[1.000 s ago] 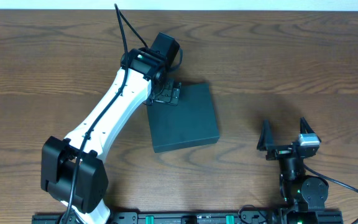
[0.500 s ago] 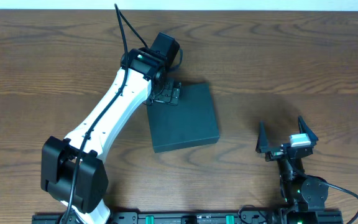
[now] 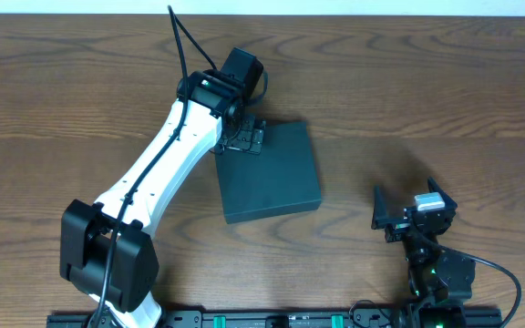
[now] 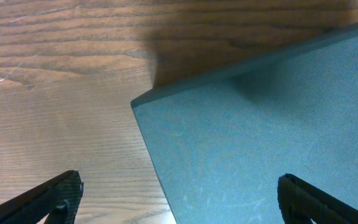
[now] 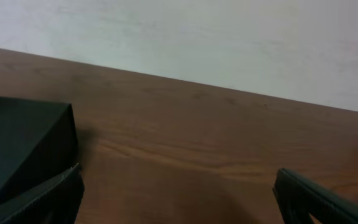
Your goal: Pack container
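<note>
The container (image 3: 270, 173) is a dark teal-black square box lying flat with its lid shut near the table's middle. My left gripper (image 3: 241, 138) hovers over its far left corner, jaws open; the left wrist view shows the box corner (image 4: 260, 143) between the spread fingers (image 4: 179, 199). My right gripper (image 3: 406, 211) is open and empty, well above the table to the right of the box. The right wrist view shows the box's side (image 5: 23, 143) at the left, beyond the open fingers (image 5: 179, 199).
The wooden table (image 3: 427, 91) surrounds the box. A pale wall (image 5: 197, 37) shows beyond the table's far edge in the right wrist view. The arm bases stand at the front edge (image 3: 272, 319).
My right gripper has drawn back toward the front edge and turned slightly left. The left arm and the box have not moved.
</note>
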